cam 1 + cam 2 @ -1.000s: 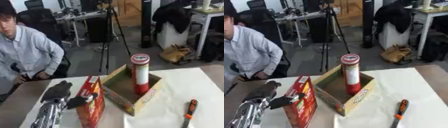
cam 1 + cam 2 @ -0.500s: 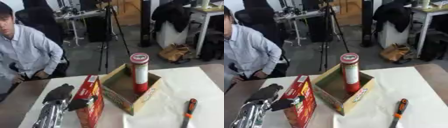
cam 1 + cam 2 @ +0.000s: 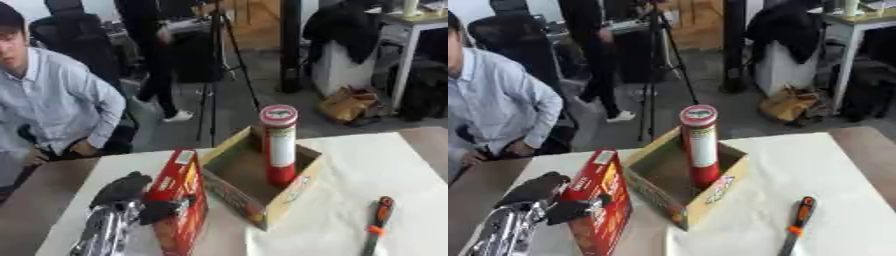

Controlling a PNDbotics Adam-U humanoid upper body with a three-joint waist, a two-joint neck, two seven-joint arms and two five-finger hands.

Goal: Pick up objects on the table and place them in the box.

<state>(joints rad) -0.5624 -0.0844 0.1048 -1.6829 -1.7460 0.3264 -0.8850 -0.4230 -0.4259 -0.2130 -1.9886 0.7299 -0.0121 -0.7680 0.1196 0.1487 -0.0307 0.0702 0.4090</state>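
Note:
An open cardboard box [image 3: 292, 196] stands mid-table with a tall red tube can [image 3: 278, 145] upright inside it. Left of the box stands a red carton [image 3: 178, 200], upright on its own, with my open left hand [image 3: 131, 192] beside it: its black fingers rest against the carton's near-left face. The carton's edge stands next to the box's left wall. An orange-and-black screwdriver [image 3: 377, 232] lies on the white cloth at the lower right. My right hand shows in neither view.
A white cloth [image 3: 376, 170] covers the table's right part; brown tabletop [image 3: 26, 200] shows at the left. A person sits at the far left edge without touching the objects. A tripod and chairs stand beyond the table.
The whole picture has shifted a little, so the head moved. My left hand and the red carton stay beside the box; the can and screwdriver stay put.

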